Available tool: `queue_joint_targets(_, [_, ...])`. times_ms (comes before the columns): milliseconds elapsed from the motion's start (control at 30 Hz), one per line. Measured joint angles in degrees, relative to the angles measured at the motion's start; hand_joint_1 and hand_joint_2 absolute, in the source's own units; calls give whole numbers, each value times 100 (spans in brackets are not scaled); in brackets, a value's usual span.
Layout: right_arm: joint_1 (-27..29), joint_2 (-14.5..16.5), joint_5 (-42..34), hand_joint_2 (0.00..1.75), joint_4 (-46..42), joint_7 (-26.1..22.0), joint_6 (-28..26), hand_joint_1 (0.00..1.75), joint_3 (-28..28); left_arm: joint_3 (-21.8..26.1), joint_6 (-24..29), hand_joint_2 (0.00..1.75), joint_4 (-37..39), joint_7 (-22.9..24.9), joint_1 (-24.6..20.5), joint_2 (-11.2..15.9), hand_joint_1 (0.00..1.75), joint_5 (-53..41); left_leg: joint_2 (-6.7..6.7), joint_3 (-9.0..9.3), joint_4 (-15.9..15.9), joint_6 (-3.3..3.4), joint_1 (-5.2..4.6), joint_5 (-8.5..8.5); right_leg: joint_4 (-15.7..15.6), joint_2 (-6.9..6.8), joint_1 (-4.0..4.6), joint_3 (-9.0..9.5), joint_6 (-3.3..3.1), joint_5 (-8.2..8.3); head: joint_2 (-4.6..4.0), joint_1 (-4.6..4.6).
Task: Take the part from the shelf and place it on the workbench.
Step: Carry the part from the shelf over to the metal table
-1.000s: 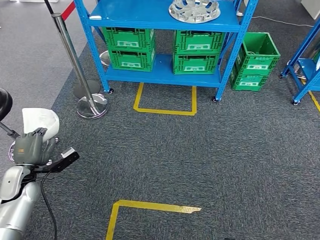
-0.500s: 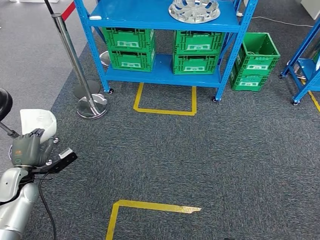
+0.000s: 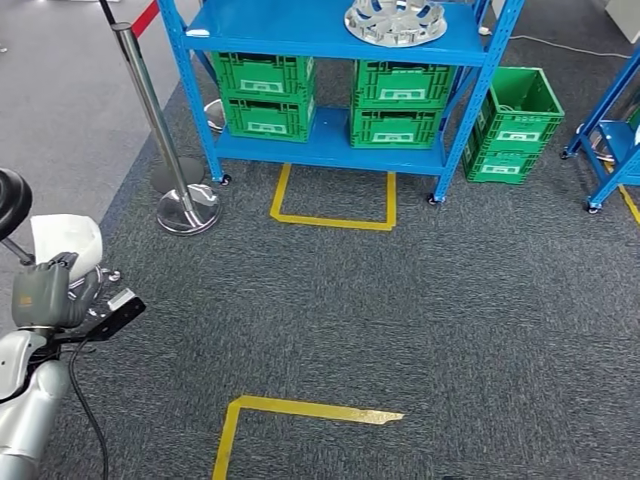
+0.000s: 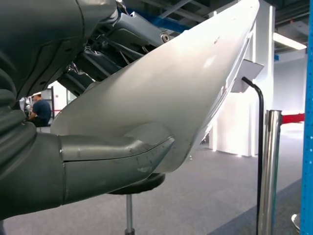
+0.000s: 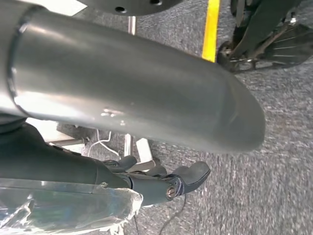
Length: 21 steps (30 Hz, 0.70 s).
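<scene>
My left hand [image 3: 47, 295] grips a white curved part [image 3: 66, 238] at the far left of the head view, low over the grey carpet. In the left wrist view the same pale part [image 4: 177, 88] lies across the hand, with the thick grey thumb [image 4: 110, 161] under it and dark fingers above. The blue shelf [image 3: 324, 30] stands at the back, some way off, with a silver wheel cover [image 3: 394, 20] on its top level. My right hand [image 5: 147, 181] hangs over the carpet with its fingers stretched out and nothing in them.
Green crates [image 3: 264, 85] sit on the shelf's lower level and another green crate [image 3: 517, 120] stands beside it. A chrome barrier post [image 3: 162, 130] and a black stool [image 3: 11, 200] are at the left. Yellow tape [image 3: 302, 410] marks the carpet. A second blue rack [image 3: 615, 130] is at the right.
The whole picture has shifted slightly, so the camera has moved. My left hand and the white part have drifted a little to the left in the head view.
</scene>
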Motion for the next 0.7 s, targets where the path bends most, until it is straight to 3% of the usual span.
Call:
queue_joint_targets(33, [5,0,0,0,1,1,2,0,0,0,-5,175,0,-1,8,-4,175,1,-1,-16,3,-15,4,12,92,-1,-10,-7,16,-13,0,1])
queue_joint_targets(67, [9,-1,0,0,1,1,4,0,0,0,-11,175,0,-1,13,-10,175,2,-3,-29,8,-34,13,22,-65,-1,-21,112,28,81,0,2])
queue_joint_targets(133, [3,-1,1,0,1,2,5,0,-1,1,-21,175,0,-1,15,-19,175,3,-7,-43,35,-94,32,30,-853,1,-46,596,41,360,0,4])
queue_joint_targets(200, [-13,-1,2,0,1,1,6,0,0,10,-26,175,0,-1,7,-20,175,4,-11,-58,75,-177,29,26,-1429,36,-45,939,-16,484,0,-7])
queue_joint_targets(233, [-18,0,4,0,2,1,7,0,0,15,-32,175,-1,-1,2,-20,175,4,-13,-65,84,-220,26,33,-1504,52,-33,985,-65,476,0,-16])
queue_joint_targets(300, [-12,0,13,0,2,1,7,0,-2,24,-45,175,-1,-1,-1,-19,175,4,-16,-74,77,-293,42,60,-1480,62,-13,984,-175,512,0,-32])
queue_joint_targets(333, [-9,0,19,0,2,1,7,0,-3,27,-52,175,-2,1,1,-16,175,2,-15,-74,73,-307,52,71,-1476,63,-8,979,-201,526,0,-34])
queue_joint_targets(400, [-7,0,30,0,2,1,8,0,-5,34,-58,175,-2,19,-5,-12,175,-4,-15,-80,66,-225,62,74,-1482,66,-7,971,-220,550,0,-44])
queue_joint_targets(467, [-5,0,37,0,2,0,9,0,-7,38,-61,175,-2,55,-18,-10,175,-11,-16,-79,60,-59,57,78,-1480,69,6,964,-217,548,0,-53])
queue_joint_targets(533, [-3,0,42,0,2,0,9,0,-7,39,-61,175,-2,82,-23,-10,175,-17,-16,-79,57,0,59,100,-1478,68,23,961,-233,551,0,-54])
queue_joint_targets(600, [-5,0,43,0,2,0,9,0,-7,38,-61,175,-2,89,-24,-11,175,-21,-16,-80,51,-49,69,124,-1475,66,42,955,-247,551,0,-52])
queue_joint_targets(700, [-5,0,45,0,2,0,9,0,-7,37,-61,175,-2,89,-24,-13,175,-23,-16,-83,40,-238,95,128,-1462,64,66,944,-267,544,0,-50])
